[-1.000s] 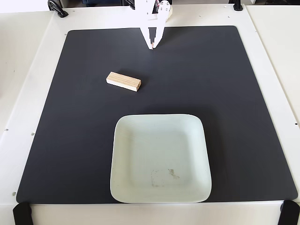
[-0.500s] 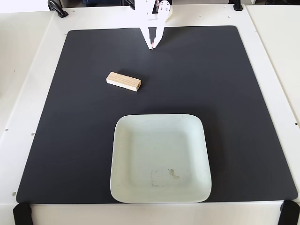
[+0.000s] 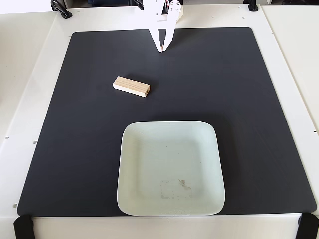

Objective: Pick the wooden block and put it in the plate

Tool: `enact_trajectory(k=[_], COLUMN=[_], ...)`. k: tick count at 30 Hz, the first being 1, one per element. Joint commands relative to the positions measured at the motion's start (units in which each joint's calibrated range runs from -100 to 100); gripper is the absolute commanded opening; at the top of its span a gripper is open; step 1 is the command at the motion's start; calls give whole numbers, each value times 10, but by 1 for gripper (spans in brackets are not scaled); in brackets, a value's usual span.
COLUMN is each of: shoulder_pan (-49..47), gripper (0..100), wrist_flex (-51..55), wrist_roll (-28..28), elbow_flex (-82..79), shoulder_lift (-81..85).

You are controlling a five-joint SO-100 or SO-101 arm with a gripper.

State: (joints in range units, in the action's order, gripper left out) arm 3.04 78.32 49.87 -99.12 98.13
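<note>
The tool (image 3: 162, 49), fingers pinched together and empty, hangs at the mat's far edge; the wooden block (image 3: 131, 86) lies below-left of it, untouched, while the plate (image 3: 134, 149) waits bare farther below. Everything remains to do.

fixed view looks down on a white bench (image 3: 30, 99) covered by a black mat (image 3: 239, 109). white claw (image 3: 163, 50) sits at the mat's far edge, tips pointing down toward the mat, fingers closed together to a point, nothing between them. wooden block (image 3: 131, 86) lies flat on the mat, left of centre, long axis slightly tilted, well apart from the claw and from the plate (image 3: 134, 149). plate is near the mat's front edge, rounded-square, pale mint, with a faint square mark and a small speck on its surface. black clamps (image 3: 23, 227) at the front corners.
</note>
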Motion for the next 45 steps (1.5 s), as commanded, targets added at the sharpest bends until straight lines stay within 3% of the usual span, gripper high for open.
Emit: enact_trajectory(k=[1, 26, 33, 45], shoulder_pan=[-2, 7, 9, 54], gripper=[2, 2, 1, 1], wrist_flex=[4, 6, 10, 9], wrist_roll=[1, 0, -2, -208], elbow_flex=[-3, 16, 147, 599], shoulder_lift=[1, -2, -143, -541])
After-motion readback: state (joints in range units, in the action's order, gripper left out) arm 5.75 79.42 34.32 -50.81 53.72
